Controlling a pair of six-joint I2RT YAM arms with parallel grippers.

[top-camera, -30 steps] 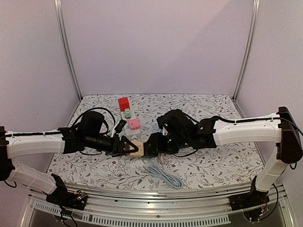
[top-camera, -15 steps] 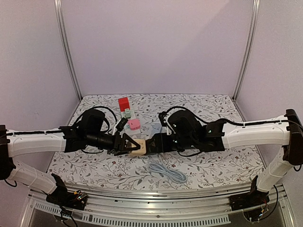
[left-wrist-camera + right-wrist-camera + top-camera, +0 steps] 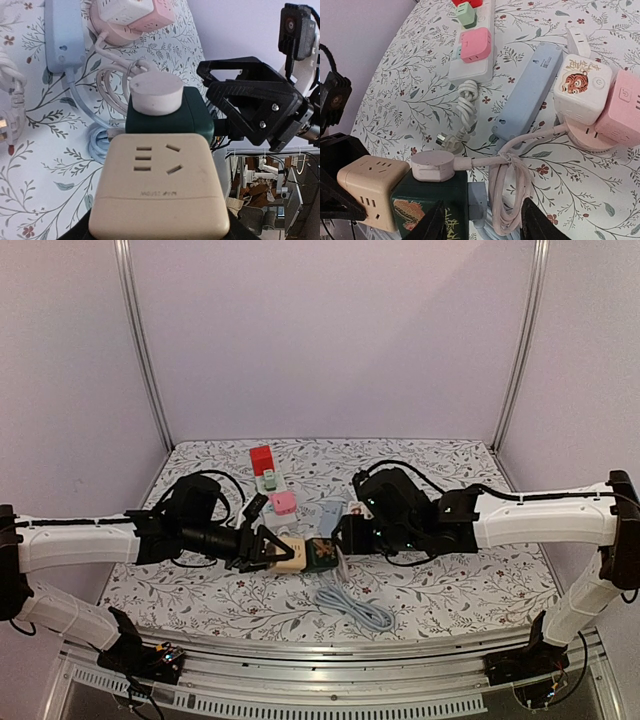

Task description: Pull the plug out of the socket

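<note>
My left gripper [image 3: 278,551] is shut on a beige cube socket [image 3: 159,187], held a little above the table. A dark green cube socket [image 3: 165,117] with a tiger print is joined to the beige cube's far side. A round pale pink plug [image 3: 432,166] sits on top of the green cube, and its pink cord [image 3: 512,195] runs off in a tied coil. A grey plug [image 3: 477,200] sticks into the green cube's side. My right gripper [image 3: 482,225] stands open just right of the green cube, its fingers on either side of the cord coil and touching nothing.
A white power strip [image 3: 472,62] with red, green and pink adapters lies at the back. A blue strip [image 3: 527,95], a white tiger cube [image 3: 580,87] and a pink cube [image 3: 625,107] sit right of it. A coiled grey cable [image 3: 350,608] lies near the front edge.
My right gripper has drawn back to the right off the green cube, which now shows uncovered. The left gripper and the beige socket have stayed in place.
</note>
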